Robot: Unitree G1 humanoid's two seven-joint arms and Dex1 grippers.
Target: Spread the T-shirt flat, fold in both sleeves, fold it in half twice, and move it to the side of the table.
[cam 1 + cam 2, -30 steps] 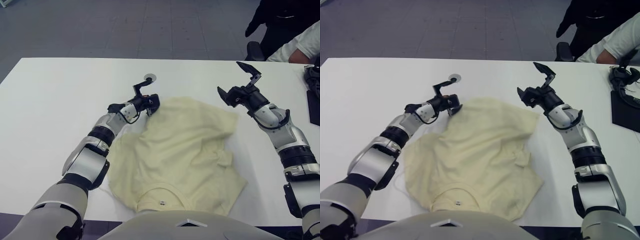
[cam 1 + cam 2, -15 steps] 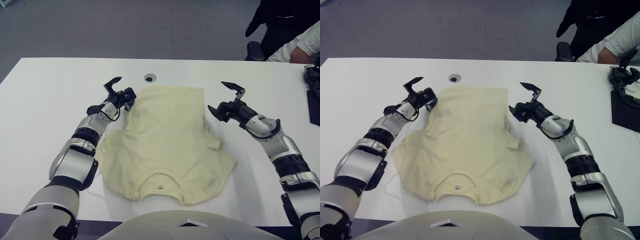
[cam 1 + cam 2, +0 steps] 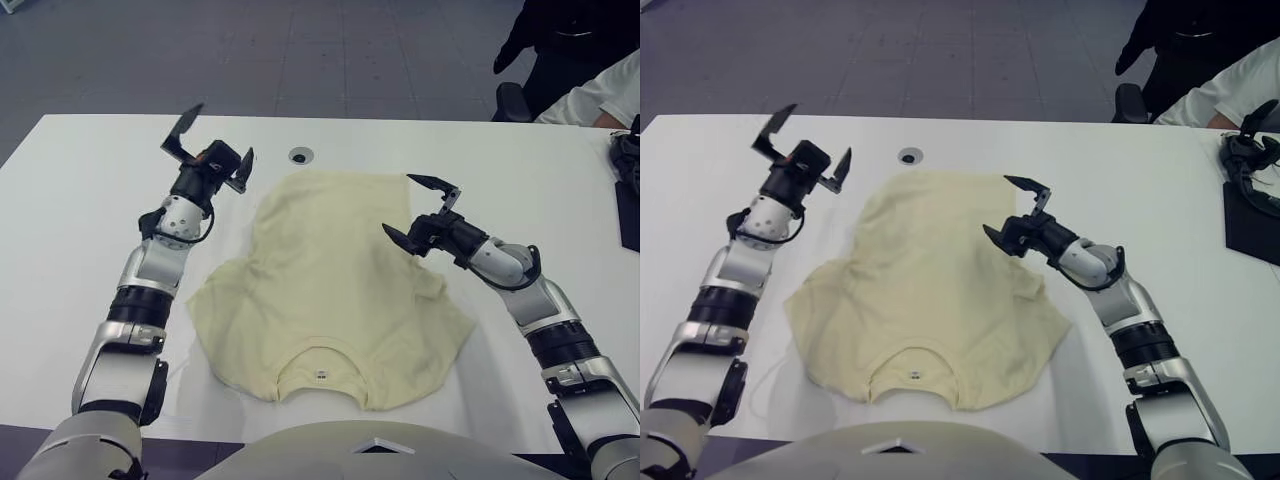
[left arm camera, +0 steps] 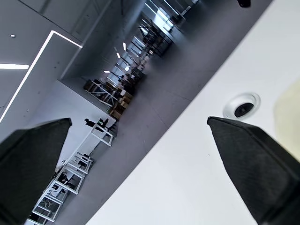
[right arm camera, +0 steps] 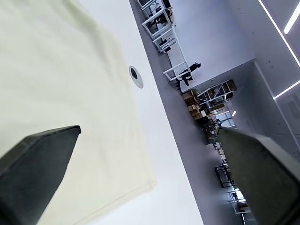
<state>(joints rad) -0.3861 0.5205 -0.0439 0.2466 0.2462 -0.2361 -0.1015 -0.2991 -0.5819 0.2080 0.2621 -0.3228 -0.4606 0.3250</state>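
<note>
On table (image 3: 90, 190), spread pale-yellow T-shirt (image 3: 330, 280)

We could read no text, number or sign; the collar label (image 3: 321, 375) of the T-shirt (image 3: 330, 270), well apart from the fingers of the right gripper (image 3: 398, 203), was illegible.

T-shirt (image 3: 330, 280): one, pale yellow.
Table (image 3: 80, 200): one, white, under T-shirt.
Grippers: two. Left gripper (image 3: 224, 130) near T-shirt's far left corner, right gripper (image 3: 398, 203) over T-shirt's right side.
Round cable hole (image 3: 298, 155): one, just beyond T-shirt's far hem.
Black things well right of T-shirt: two. Flat pad (image 3: 1250, 225), cable tangle (image 3: 1244, 150).
</note>
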